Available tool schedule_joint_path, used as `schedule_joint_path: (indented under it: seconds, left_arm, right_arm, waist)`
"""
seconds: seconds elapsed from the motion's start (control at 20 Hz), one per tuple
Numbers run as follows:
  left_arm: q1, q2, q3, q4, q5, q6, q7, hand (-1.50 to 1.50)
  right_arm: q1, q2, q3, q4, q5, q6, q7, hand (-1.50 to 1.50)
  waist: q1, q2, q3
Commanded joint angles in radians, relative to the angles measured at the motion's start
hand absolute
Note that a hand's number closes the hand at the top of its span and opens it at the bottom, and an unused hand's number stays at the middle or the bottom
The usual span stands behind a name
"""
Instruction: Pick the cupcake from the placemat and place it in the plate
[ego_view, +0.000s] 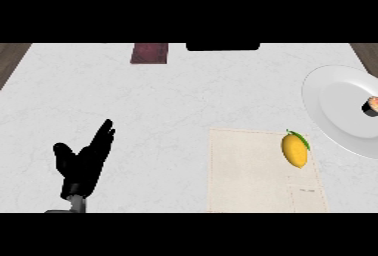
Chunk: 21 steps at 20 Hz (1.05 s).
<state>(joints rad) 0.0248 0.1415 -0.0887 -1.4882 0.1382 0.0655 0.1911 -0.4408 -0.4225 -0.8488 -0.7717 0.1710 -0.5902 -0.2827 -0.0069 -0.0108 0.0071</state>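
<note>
Cupcake (371, 106) and plate seem to be together already, so by my reading the task is done or nearly so. The white counter (184, 90) fills the view, and the beige placemat (251, 175) lies on it as the landmark. The round white plate (332, 100) sits just up and to the right of the placemat, partly cut off by the view's edge. The left hand (83, 162) rests well to the left of the placemat, fingers straight and apart, holding nothing; the right hand does not show, so I cannot tell its state. A yellow fruit (294, 150) lies on the placemat's upper right part. A dark red block (150, 53) sits far above the placemat. Smallest is the cupcake — a dark thing with a pale and reddish top, on the plate's far right, off the placemat.
</note>
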Motion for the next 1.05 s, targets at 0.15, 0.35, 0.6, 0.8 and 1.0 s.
schedule_joint_path:
  seconds: [0.15, 0.35, 0.6, 0.8, 1.0]
  left_arm:
    - [0.043, -0.003, -0.011, -0.005, -0.015, 0.004, 0.049, 0.00]
    - [0.022, -0.014, -0.009, 0.003, -0.024, 0.010, 0.055, 0.00]
    - [0.045, -0.023, -0.017, -0.025, -0.026, 0.004, 0.061, 0.00]
    - [-0.011, -0.006, 0.038, 0.040, -0.002, -0.017, 0.045, 0.00]
    - [0.033, -0.022, 0.018, 0.021, -0.014, -0.027, 0.029, 0.00]
  right_arm:
    - [0.237, 0.134, 0.068, -0.297, -0.075, 0.173, 0.020, -1.50]
    - [0.354, 0.228, 0.152, -0.478, -0.028, 0.152, 0.096, -1.50]
    - [0.531, 0.308, 0.219, -0.711, 0.032, 0.156, 0.204, -1.50]
    - [0.620, 0.417, 0.292, -0.865, 0.102, 0.106, 0.264, -1.50]
    - [0.675, 0.419, 0.336, -0.873, 0.078, 0.107, 0.244, -1.50]
  waist:
    - [-0.009, 0.005, -0.008]
    - [-0.004, 0.007, -0.008]
    - [0.000, 0.008, -0.008]
    - [-0.001, 0.010, -0.008]
    - [0.004, 0.010, -0.007]
